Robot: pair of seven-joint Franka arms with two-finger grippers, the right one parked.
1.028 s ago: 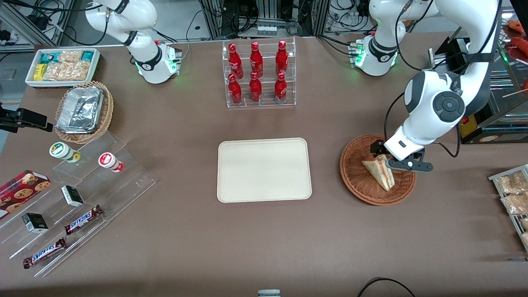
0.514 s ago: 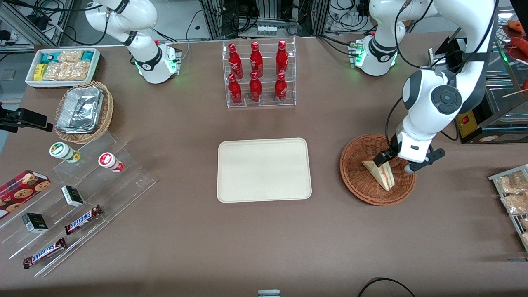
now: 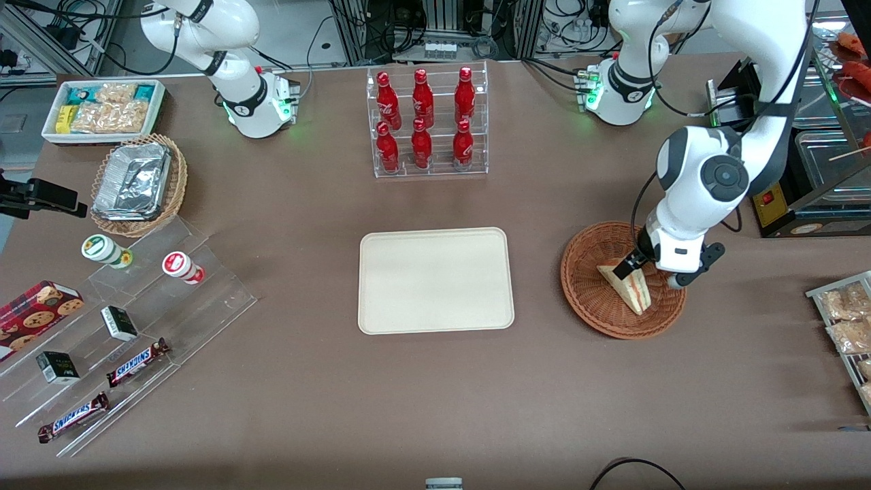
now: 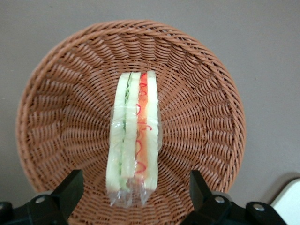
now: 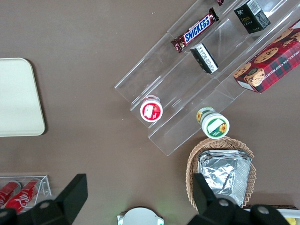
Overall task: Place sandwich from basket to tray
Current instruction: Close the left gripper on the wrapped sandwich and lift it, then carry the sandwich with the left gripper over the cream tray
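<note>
Lying in the basket (image 3: 599,299), wrapped in clear film, with its striped red, orange and green cut side turned up toward the wrist camera: the sandwich (image 4: 133,136), standing on edge, directly beneath the tool (image 4: 136,197). Spread wide, both black fingers (image 4: 70,187), one on either side of the wedge's near end, with clear gaps and no contact seen. Hovering low over the basket in the front view, the tool (image 3: 643,269), at the sandwich's (image 3: 627,284) end farther from the front camera; wrist housing hiding part of the basket rim there. Resting flat on the brown worktop (image 3: 435,395), the reddish-brown wicker basket (image 4: 197,93), toward the working arm's end.

Lying bare on the worktop, well apart from the tool toward the parked arm's end: the cream tray (image 3: 435,280), near the middle. Standing farther from the front camera than the tray: a clear rack of red bottles (image 3: 426,122). Much farther from the tool still, at the parked arm's end: a tan basket of foil containers (image 3: 138,182), a white bin of snack packets (image 3: 103,109), and clear stepped shelves (image 3: 156,292) carrying candy bars, small cartons and two round cups.
</note>
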